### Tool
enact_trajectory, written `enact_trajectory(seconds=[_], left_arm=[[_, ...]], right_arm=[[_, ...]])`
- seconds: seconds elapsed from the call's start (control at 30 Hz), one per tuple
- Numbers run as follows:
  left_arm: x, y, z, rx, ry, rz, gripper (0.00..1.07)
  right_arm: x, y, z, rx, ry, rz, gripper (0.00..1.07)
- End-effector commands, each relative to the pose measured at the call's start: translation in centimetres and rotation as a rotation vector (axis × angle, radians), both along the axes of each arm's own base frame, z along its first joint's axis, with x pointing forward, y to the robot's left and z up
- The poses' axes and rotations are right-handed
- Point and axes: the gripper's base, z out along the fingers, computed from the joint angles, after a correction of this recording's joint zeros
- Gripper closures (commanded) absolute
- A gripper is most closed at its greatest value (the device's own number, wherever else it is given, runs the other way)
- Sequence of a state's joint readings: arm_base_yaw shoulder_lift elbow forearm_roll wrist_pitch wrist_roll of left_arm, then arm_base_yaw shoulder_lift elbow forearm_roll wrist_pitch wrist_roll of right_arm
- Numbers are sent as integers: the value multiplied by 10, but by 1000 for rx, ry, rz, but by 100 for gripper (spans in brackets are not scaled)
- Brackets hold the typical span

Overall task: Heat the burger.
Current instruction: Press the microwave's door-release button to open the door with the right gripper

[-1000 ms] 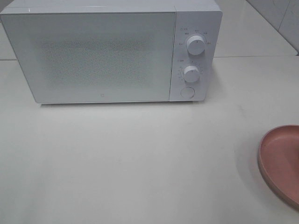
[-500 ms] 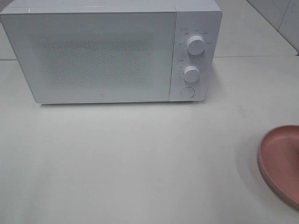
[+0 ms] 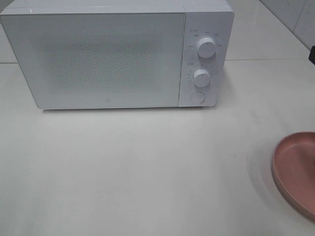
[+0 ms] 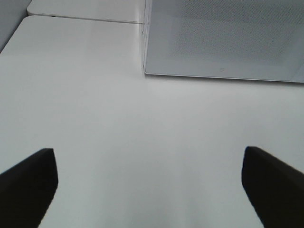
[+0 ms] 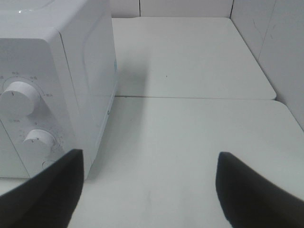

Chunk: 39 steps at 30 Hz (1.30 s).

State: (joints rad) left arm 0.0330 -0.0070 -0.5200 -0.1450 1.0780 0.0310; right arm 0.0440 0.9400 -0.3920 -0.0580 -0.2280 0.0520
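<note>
Right gripper (image 5: 149,194): jaws spread, nothing held, nearest the microwave (image 3: 197,19) knobs (image 3: 206,47) at 1 o'clock. Left gripper (image 4: 151,190) same, facing the closed door (image 3: 98,59). I see no burger; pink plate (image 3: 295,167) at 4 o'clock has something dark red on it, mostly out of view.

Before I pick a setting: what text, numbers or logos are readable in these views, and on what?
Nothing reads clearly.
Markings around the upper knob of the microwave: too small and blurred.
Markings around the lower knob: too small and blurred.
Small mark low on the door: unreadable.
Pink plate: no text.
</note>
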Motion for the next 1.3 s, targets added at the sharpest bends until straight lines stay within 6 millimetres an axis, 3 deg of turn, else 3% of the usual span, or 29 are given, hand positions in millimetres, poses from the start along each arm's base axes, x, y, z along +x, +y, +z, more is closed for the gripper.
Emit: enact_trajectory(seconds=[0.03, 0.2, 0.27, 0.57, 0.83, 1.3], left_arm=[[-1, 0, 0, -5, -20, -1, 9], [-1, 0, 0, -5, -20, -1, 9], [-1, 0, 0, -5, -20, -1, 9], [-1, 0, 0, -5, -20, -1, 9], [-1, 0, 0, -5, -20, -1, 9], [-1, 0, 0, -5, -20, -1, 9]], right_arm=[[7, 0, -1, -4, -55, 2, 34], [19, 1, -14, -21, -118, 19, 34], [26, 1, -30, -30, -158, 16, 34], [35, -4, -52, -40, -207, -58, 34], [39, 33, -77, -47, -213, -50, 34], [27, 76, -94, -8, -189, -30, 34]])
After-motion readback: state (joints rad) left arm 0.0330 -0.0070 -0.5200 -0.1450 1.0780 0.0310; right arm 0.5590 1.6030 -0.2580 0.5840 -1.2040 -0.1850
